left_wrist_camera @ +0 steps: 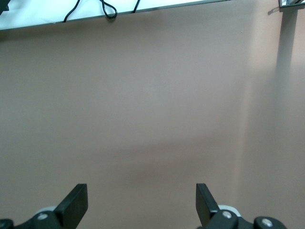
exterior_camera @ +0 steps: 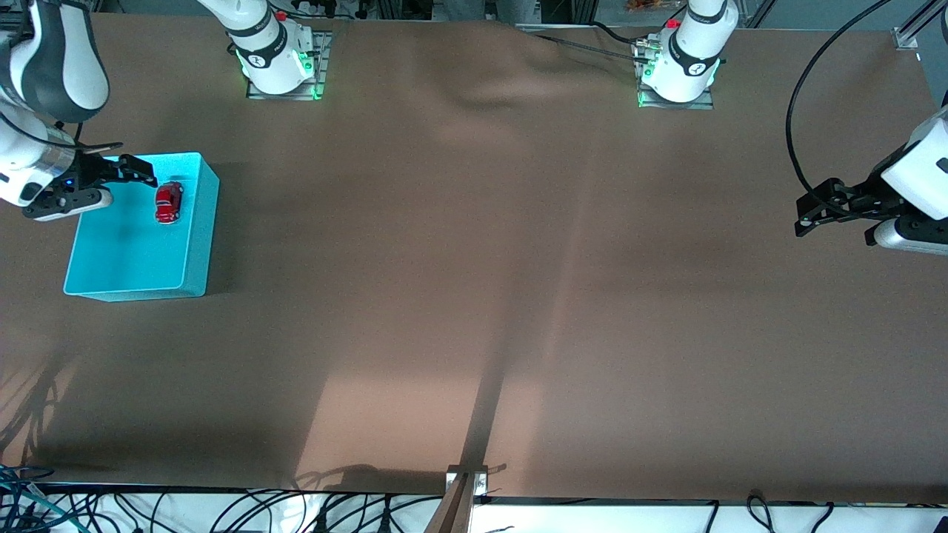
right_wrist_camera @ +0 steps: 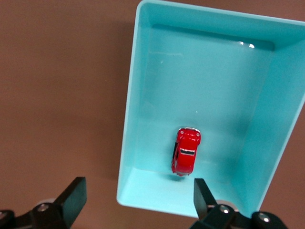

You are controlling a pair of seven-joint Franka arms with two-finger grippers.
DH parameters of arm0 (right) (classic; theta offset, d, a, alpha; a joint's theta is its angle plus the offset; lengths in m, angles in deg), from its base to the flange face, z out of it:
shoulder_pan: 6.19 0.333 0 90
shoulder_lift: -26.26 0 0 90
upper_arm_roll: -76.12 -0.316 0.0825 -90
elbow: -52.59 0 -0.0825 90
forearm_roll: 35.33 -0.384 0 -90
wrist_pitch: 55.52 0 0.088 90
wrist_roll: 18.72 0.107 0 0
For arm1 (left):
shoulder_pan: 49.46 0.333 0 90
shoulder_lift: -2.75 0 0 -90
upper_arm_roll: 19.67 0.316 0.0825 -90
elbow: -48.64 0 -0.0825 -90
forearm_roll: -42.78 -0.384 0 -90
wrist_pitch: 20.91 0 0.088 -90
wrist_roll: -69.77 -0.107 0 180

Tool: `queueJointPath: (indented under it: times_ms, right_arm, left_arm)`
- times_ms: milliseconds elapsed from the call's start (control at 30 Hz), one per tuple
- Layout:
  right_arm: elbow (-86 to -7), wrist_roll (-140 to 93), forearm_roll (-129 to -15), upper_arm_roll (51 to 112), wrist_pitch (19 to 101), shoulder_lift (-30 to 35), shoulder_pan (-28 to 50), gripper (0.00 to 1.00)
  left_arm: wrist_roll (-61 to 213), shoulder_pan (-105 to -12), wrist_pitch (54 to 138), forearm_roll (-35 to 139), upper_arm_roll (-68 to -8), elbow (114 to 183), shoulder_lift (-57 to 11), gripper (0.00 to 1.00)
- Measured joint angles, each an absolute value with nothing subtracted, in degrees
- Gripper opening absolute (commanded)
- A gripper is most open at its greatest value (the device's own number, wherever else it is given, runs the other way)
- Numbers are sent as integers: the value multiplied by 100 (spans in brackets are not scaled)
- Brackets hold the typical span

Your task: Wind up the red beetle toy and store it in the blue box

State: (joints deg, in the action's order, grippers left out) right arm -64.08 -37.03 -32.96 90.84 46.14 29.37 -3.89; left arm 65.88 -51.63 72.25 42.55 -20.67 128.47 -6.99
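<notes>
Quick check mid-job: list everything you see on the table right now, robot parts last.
beetle toy: one, red, inside the box on its floor, in the part farther from the front camera.
box: one, cyan, on the table at the right arm's end.
table: one, brown.
right gripper: one, black, open, over the box beside the toy.
left gripper: one, black, open, waiting over bare table at the left arm's end.

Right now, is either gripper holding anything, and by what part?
Nothing is held. Both the right gripper and left gripper are open; the red beetle toy lies in the blue box.
</notes>
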Motion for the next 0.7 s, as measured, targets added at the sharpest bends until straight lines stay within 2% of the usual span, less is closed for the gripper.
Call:
queueJointPath:
  times_ms: [200, 300, 700]
  right_arm:
    - [-5585, -2710, -3303, 8779, 3566, 2938, -380, 100]
    - [-5322, -2488, -3303, 8668, 3295, 2940, -378, 100]
    - [-4967, -2351, -3241, 8229, 3092, 3149, -380, 100]
  left_arm:
    - [6588, -5166, 7225, 4255, -2073, 12844, -699, 100]
    - [6588, -5166, 7225, 4255, -2073, 12844, -699, 100]
    - [6588, -5166, 7225, 4255, -2073, 12844, -701, 100]
